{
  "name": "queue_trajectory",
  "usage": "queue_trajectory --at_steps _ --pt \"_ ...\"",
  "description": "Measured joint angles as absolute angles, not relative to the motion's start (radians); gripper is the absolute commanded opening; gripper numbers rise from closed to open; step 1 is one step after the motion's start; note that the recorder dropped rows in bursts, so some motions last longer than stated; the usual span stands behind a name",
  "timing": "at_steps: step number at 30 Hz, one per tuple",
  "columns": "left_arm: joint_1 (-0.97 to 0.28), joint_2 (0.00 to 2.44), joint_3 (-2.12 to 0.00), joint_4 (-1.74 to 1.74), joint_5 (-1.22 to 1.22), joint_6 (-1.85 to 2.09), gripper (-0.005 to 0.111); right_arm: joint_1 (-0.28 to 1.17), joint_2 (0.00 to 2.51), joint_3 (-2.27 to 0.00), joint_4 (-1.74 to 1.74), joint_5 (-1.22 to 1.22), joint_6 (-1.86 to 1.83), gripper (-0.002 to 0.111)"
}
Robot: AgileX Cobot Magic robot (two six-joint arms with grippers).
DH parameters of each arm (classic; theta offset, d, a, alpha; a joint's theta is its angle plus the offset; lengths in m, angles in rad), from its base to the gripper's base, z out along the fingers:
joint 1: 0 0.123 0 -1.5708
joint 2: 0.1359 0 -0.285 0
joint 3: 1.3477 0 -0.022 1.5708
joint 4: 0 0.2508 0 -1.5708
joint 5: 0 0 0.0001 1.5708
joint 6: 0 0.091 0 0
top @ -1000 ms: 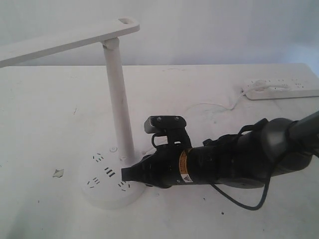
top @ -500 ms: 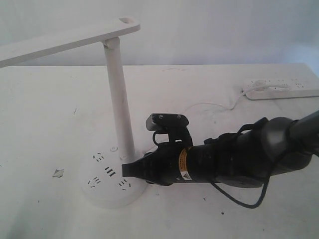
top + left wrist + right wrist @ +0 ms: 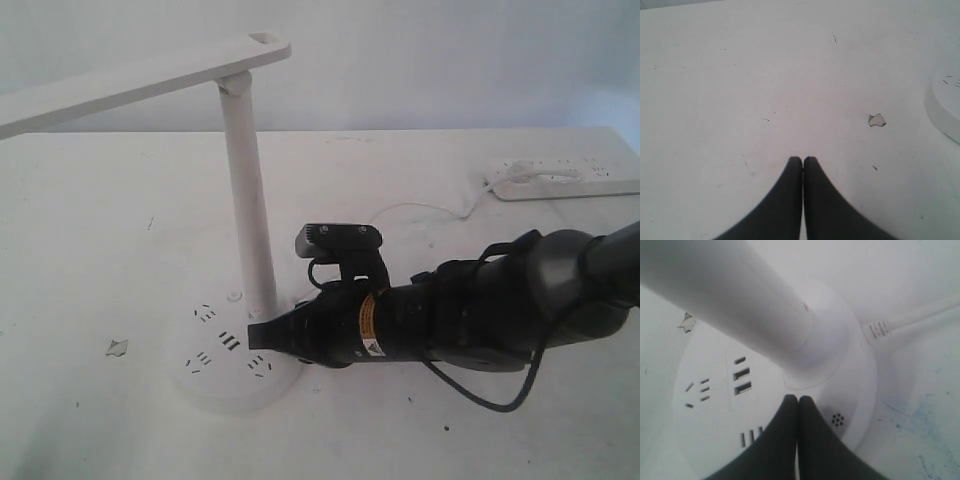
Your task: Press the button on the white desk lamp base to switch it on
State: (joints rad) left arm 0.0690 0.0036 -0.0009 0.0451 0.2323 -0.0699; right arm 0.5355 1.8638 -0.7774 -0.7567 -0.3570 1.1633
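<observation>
The white desk lamp stands left of centre, its slim pole (image 3: 250, 200) rising from the white desk lamp base (image 3: 215, 385) to the long bar head (image 3: 140, 80). My right gripper (image 3: 252, 333) is shut and empty. Its tips rest on the base's top right by the foot of the pole. In the right wrist view the shut gripper (image 3: 798, 398) touches the base (image 3: 715, 425) between the USB slots (image 3: 741, 381) and a cluster of small holes (image 3: 838, 419). A small round spot (image 3: 233, 297) lies beyond the pole foot, apart from the tips. My left gripper (image 3: 802, 159) is shut over bare table.
A long white power strip (image 3: 565, 178) lies at the back right, and a thin white cable (image 3: 430, 210) runs from it towards the lamp. A small paint chip (image 3: 117, 348) marks the table left of the base. The base's edge (image 3: 945, 110) shows in the left wrist view.
My right gripper moved slightly and settled onto the base beside the pole. The whole lamp shifted a little to the right. The left gripper's motion cannot be judged.
</observation>
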Motion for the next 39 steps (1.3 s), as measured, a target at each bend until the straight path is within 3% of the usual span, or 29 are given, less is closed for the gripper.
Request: queue_trajectory --at_steps 19,39 --pt "0.069 0.004 -0.001 0.045 0.232 -0.07 0.0 0.617 1.844 -0.793 -0.739 -0.232 1.154 0.0" --pt "0.069 0.004 -0.001 0.045 0.232 -0.07 0.0 0.621 1.772 -0.638 -0.756 -0.828 0.844 0.0"
